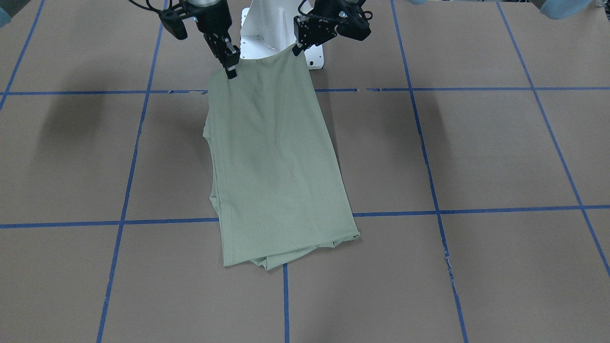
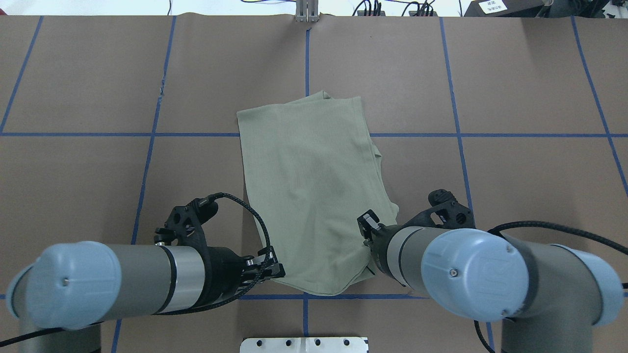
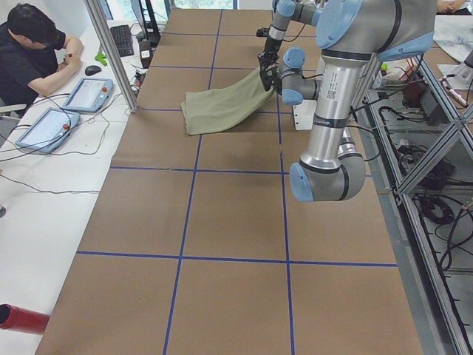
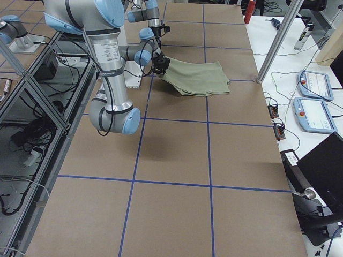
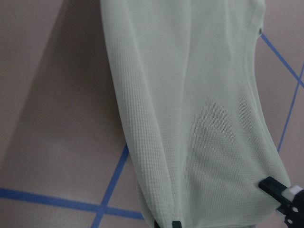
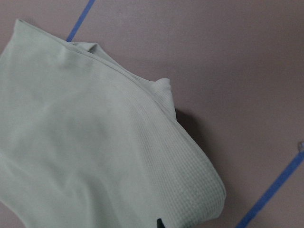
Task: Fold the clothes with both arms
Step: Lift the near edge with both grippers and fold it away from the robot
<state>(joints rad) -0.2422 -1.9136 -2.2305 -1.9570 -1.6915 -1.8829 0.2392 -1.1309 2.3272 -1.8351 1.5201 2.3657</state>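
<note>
Front-facing view: the shirt [image 1: 276, 162] lay as a long folded panel down the middle of the frame on the brown worktop [image 1: 476, 152], which was ruled with blue tape lines [image 1: 429, 89]. Its lower end in the frame rested flat, with stacked layers showing at the hem. Its upper end, nearest the robot, was held clear of the surface. We noted the right end effector [image 1: 231, 71] at upper left of centre, fingers drawn together on one corner of that raised edge. The left end effector [image 1: 296, 49], just right of it in the frame, was clamped likewise on the other corner. The edge ran between them in front of the white base pedestal [image 1: 259, 33]. Overhead view: the shirt sat at centre frame, and both end effectors met its bottom edge from the lower left and lower right. Wrist views: we saw fine waffle-knit cloth filling most of each frame, with brown worktop and tape behind it. Left side view: a person [image 3: 33, 48] sat at a white desk at upper left, well apart from the shirt.
</note>
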